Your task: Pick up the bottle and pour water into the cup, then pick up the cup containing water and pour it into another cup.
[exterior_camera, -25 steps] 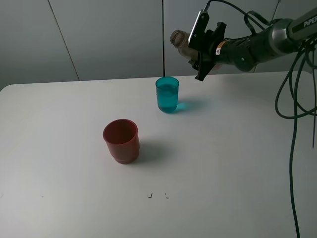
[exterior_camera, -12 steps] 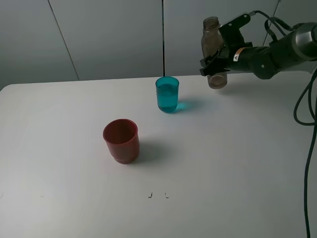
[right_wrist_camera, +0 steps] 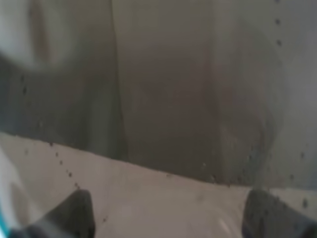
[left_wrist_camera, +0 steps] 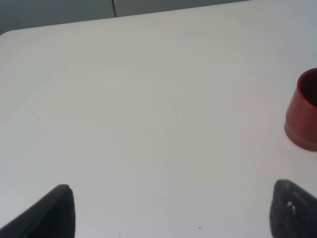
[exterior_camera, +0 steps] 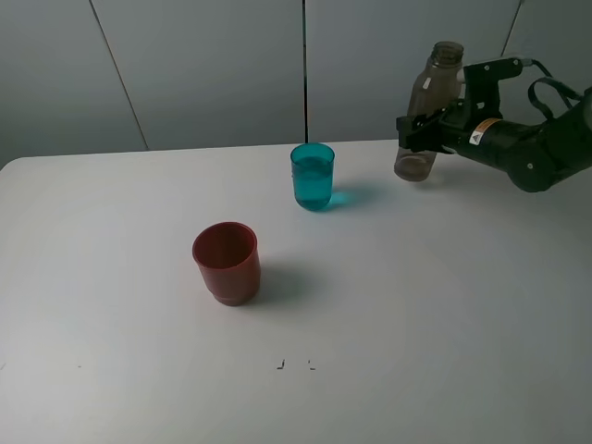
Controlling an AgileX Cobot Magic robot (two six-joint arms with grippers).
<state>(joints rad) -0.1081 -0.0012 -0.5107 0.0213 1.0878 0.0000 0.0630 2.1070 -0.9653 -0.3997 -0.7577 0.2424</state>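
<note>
Two cups stand well apart on the white table [exterior_camera: 416, 324] in the high view, the teal cup [exterior_camera: 313, 176] toward the back and the red cup [exterior_camera: 227, 262] nearer the front. At rear right, the right gripper [exterior_camera: 418, 129] is clamped on the lower half of the smoky bottle [exterior_camera: 437, 88]. The bottle is held nearly upright, and whether its base touches the table cannot be told.

Left wrist view: the left gripper [left_wrist_camera: 173, 210] hangs with jaws spread wide and nothing between them. The red cup [left_wrist_camera: 303, 114] stands ahead, clear of it.

Right wrist view: badly blurred, with the bottle [right_wrist_camera: 168, 99] filling the frame between dark fingertips [right_wrist_camera: 74, 213].
</note>
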